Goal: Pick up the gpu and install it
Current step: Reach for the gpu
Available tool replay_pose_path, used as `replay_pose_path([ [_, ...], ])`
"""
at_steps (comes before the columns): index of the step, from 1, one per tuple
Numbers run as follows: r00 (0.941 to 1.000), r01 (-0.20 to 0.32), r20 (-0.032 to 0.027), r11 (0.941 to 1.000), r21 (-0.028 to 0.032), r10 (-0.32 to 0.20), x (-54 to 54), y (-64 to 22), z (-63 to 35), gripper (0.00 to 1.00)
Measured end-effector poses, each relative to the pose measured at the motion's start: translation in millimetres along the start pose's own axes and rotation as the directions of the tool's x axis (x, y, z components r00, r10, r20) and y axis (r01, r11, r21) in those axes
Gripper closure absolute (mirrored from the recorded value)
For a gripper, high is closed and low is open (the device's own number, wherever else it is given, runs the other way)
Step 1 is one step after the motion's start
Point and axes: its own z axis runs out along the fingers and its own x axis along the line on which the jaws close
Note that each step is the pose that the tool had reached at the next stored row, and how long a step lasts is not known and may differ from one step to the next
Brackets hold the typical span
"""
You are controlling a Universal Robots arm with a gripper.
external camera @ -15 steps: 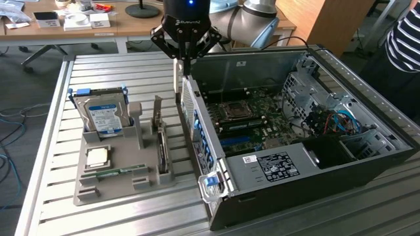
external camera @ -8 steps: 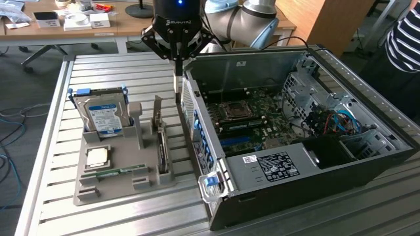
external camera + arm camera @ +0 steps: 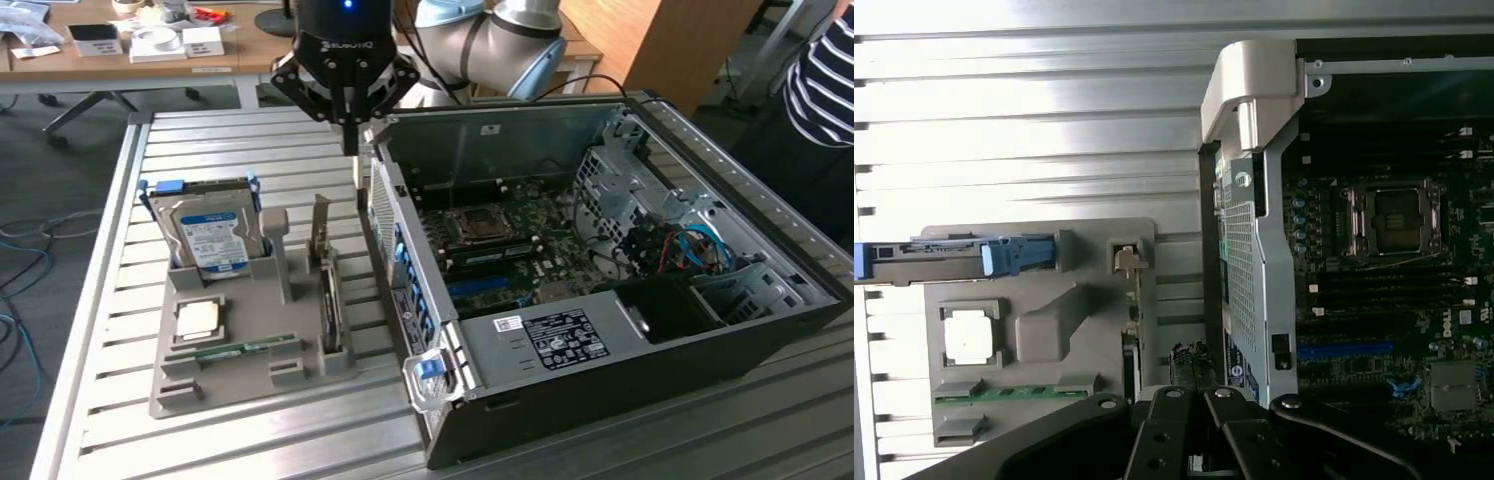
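Pincer [image 3: 350, 135], closed on nothing, hovers above the gpu [image 3: 328, 300] standing upright in its tray [image 3: 200, 388].

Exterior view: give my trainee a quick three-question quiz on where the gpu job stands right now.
1. True or false: the gpu stands on edge in the grey holder.
2. The gripper is: A shut and empty; B shut on the gpu; C wide open.
3. Fill in: the grey holder lies on the exterior view's ____ of the computer case.
Key: 1 true; 2 A; 3 left.
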Motion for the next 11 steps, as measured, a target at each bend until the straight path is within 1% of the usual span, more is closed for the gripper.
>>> replay_pose_path([
  [7, 1.0000, 0.000, 0.0000, 1.0000, 0.0000, 0.000, 10.9, -0.8, -0.2, 0.89],
  [11, 1.0000, 0.000, 0.0001, 1.0000, -0.0001, 0.000, 13.5, -1.0, -0.2, 0.89],
])
